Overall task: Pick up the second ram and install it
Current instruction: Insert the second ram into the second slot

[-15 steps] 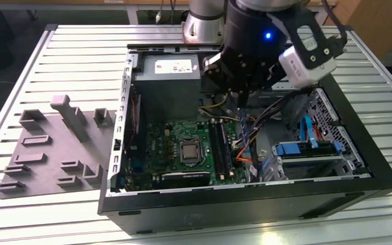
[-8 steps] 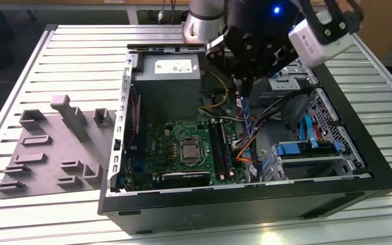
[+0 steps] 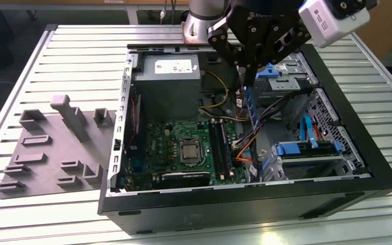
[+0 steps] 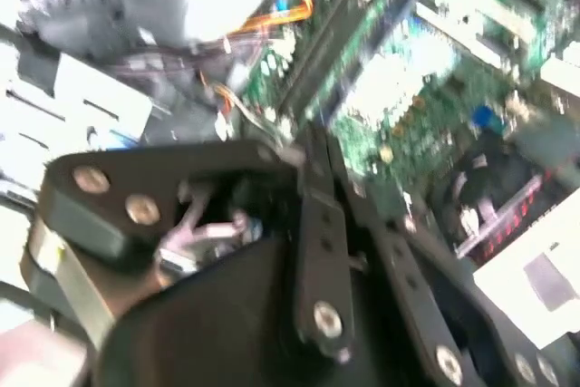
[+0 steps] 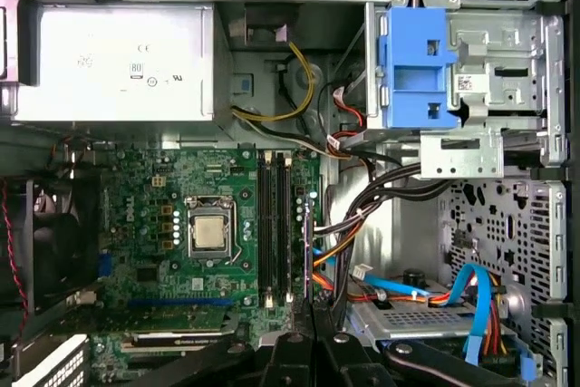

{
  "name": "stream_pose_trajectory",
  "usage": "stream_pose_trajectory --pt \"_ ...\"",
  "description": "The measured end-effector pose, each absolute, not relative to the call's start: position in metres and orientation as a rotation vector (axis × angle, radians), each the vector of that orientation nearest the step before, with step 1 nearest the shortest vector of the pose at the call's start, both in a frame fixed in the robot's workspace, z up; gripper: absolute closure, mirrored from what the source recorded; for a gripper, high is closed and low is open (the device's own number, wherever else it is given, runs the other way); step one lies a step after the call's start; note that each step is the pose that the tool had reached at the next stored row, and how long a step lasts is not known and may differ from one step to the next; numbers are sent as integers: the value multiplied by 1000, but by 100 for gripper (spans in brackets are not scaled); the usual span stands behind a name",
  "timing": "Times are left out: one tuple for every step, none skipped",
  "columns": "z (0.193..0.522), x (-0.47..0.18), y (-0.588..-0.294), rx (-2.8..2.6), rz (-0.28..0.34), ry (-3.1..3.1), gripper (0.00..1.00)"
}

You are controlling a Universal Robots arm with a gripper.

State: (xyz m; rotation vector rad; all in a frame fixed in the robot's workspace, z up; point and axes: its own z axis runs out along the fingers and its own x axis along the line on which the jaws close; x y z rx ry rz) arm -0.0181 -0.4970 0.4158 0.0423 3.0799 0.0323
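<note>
Nearest lens: fingers (image 5: 292, 358), pinched narrow on top edge of second ram (image 3: 251, 104). Ram hangs edge-down above motherboard (image 5: 154, 224), just beside memory slots (image 5: 275, 224), on cable side. Long axis parallel to slots, one end toward power supply (image 5: 109, 61). Seating well likely needs stick centred over slot, kept level, pressed evenly.

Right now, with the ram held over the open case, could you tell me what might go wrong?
1. The second ram, edge-on in the gripper, looks offset from the black slots; pressing down here could hit the motherboard.
2. The cable bundle lies close beside it and might snag it.
</note>
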Motion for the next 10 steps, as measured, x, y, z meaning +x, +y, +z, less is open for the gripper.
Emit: stream_pose_trajectory --pt "416 -18 -497 42 32 3080 88" --pt "416 -18 -497 42 32 3080 88" --pt "416 -18 -497 42 32 3080 88" --pt "416 -18 -497 42 32 3080 88" --pt "416 -18 -497 42 32 3080 88" --pt "415 -18 -497 42 32 3080 88" --pt "415 -18 -497 42 32 3080 88" --pt "414 -18 -497 42 32 3080 88" --pt "414 -18 -497 42 32 3080 88" --pt "414 -18 -497 42 32 3080 88"
